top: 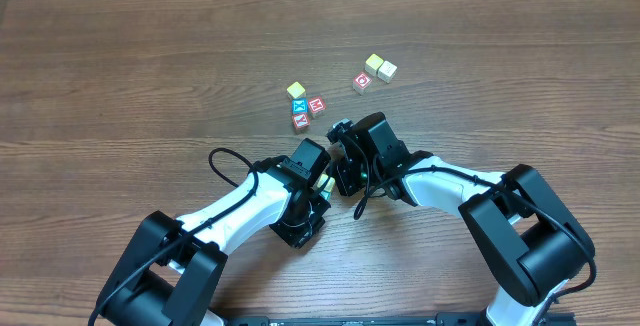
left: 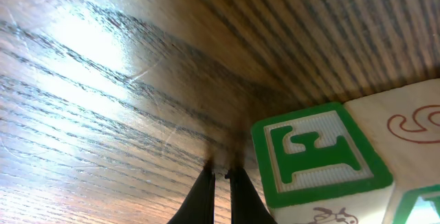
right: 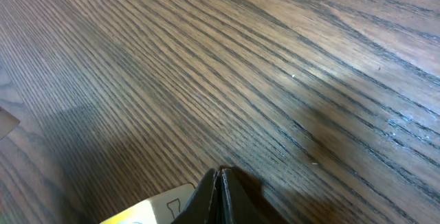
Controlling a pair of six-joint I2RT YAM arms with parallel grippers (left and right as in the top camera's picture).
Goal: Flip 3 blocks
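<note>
Overhead: a pale yellow block (top: 374, 63) and a cream block (top: 387, 71) sit side by side, in the upper middle of the worktop (top: 120, 76).

Left wrist: the left fingers (left: 205, 198) are pressed together and empty, just left of a green-lettered block (left: 316, 155).

Right wrist: the right fingers (right: 207, 200) are pressed together and hold nothing.

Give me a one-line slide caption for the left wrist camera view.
Shut left gripper close to the wooden table, beside a green F block.

Overhead, the bench (top: 150, 66) is lit evenly and softly, and the picture is sharp, with faint shadows beside the arms (top: 240, 206). The left wrist view has white glare on the wood at upper left and blur at upper right. The right wrist view is dimmer, with broad shadows at left.
</note>
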